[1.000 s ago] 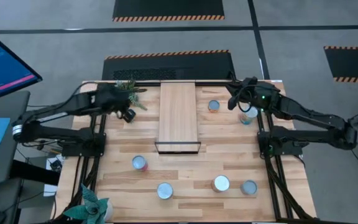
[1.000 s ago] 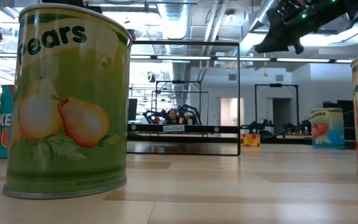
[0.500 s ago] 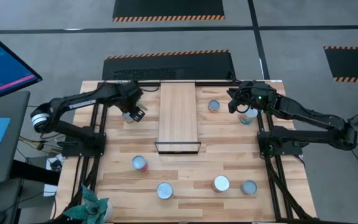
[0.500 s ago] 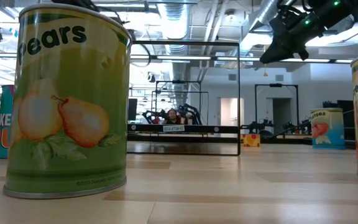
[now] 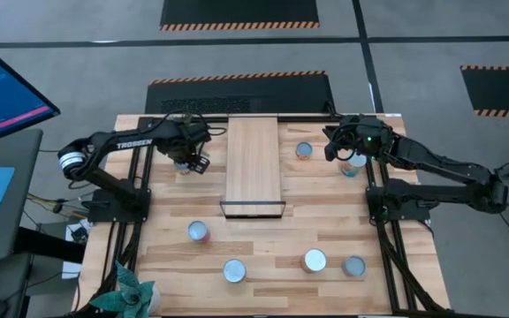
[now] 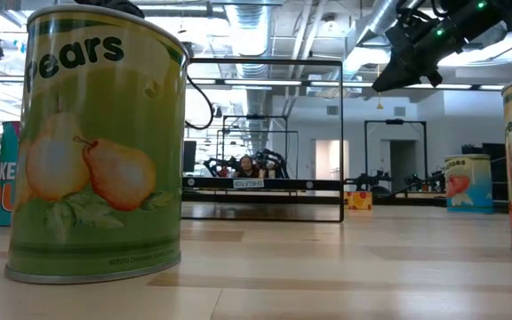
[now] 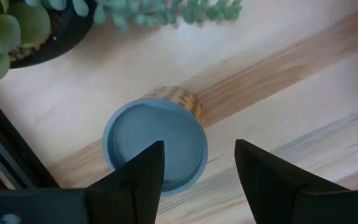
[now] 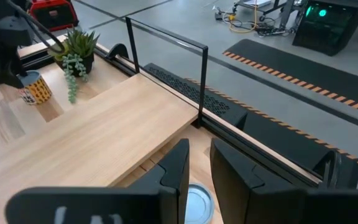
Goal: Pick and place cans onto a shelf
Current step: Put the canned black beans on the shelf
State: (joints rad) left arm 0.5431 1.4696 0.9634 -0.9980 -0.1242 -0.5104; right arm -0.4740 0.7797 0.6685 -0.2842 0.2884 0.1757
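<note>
At the tabletop's (image 5: 325, 231) far left corner, the left claw (image 7: 196, 163) hangs about half open right over a can (image 7: 154, 144), silver-blue lid up, patterned yellow side, a potted plant (image 7: 17, 31) close by against the edge. The shelf (image 5: 254, 161) runs down the middle from the far edge, bare, with open wood either side. The right claw (image 5: 336, 146) hovers near the far right corner, fingers narrowly parted and holding nothing, beside two cans (image 5: 304, 151). Four more cans (image 5: 199, 231) sit spread along the near edge, well apart.

The left gripper (image 7: 194, 163) moved over a can (image 7: 155, 144), apparently opening wider.
</note>
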